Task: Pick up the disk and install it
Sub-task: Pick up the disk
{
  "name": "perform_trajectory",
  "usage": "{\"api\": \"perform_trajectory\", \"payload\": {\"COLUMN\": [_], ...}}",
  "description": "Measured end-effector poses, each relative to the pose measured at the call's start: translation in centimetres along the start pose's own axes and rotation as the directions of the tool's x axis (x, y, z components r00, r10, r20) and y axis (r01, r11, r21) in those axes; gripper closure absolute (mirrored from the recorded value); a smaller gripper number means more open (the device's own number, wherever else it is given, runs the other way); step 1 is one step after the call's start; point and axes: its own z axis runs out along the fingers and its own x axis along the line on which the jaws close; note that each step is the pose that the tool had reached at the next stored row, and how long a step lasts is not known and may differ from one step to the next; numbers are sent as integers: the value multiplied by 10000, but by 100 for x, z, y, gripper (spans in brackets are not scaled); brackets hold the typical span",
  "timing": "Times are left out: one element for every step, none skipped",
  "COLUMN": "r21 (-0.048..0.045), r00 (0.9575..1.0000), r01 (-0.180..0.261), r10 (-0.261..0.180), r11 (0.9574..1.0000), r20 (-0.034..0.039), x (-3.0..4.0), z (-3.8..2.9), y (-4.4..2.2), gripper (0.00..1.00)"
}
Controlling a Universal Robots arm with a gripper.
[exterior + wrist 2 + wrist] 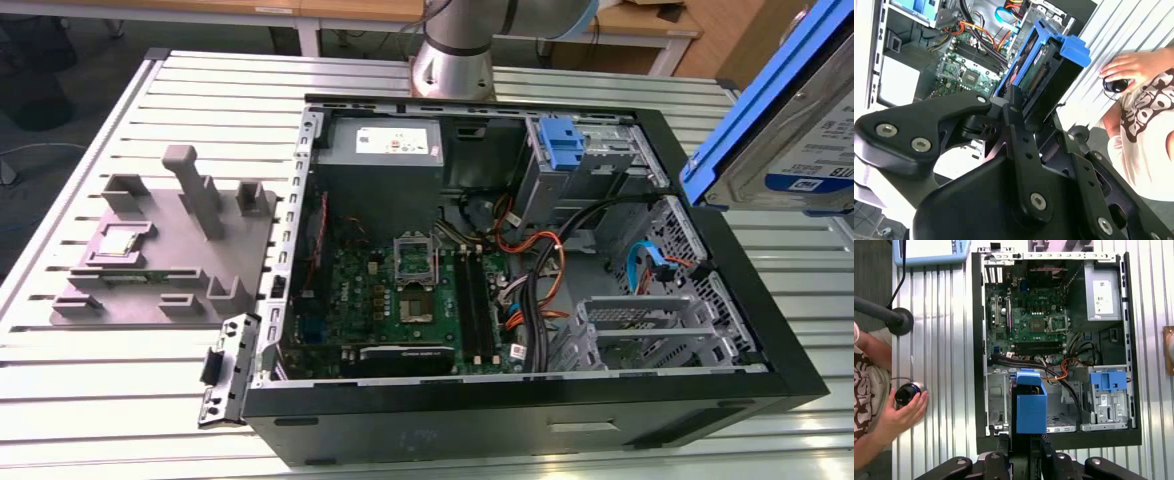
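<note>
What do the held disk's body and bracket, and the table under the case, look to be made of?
The disk: body looks like bare silver metal with a dull sheen. Its bracket: bright blue, evenly coloured, moulded shape, likely plastic. The table: pale ribbed slats with soft glare, probably aluminium, though that stays open.

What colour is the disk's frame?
Bright blue. The frame around the disk shows best in the first wrist view.

Blue-bracketed silver disk (798,140), tilted, above case (534,428)
</note>
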Motion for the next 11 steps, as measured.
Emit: {"api": "perform_trajectory", "payload": {"r21": [0,0,1,1,1,2,1,1,1,1,1], "r00": [10000,10000,10000,10000,10000,10000,10000,10000,10000,10000,10000], "r01": [0,0,0,0,0,0,0,0,0,0,0], "r10": [0,0,0,0,0,0,0,0,0,0,0], "r11": [10000,10000,10000,10000,10000,10000,10000,10000,10000,10000,10000], "r20": [0,0,1,1,-1,-1,1,-1,-2,-2,0], "x": [0,1,2,2,2,2,2,1,0,0,0], "z": [9,19,29,39,44,40,30,20,18,18,18], "y": [0,-1,-2,-2,-3,-3,-2,-1,-1,-1,-1], "gripper": [65,65,65,65,65,65,65,65,65,65,65]}}
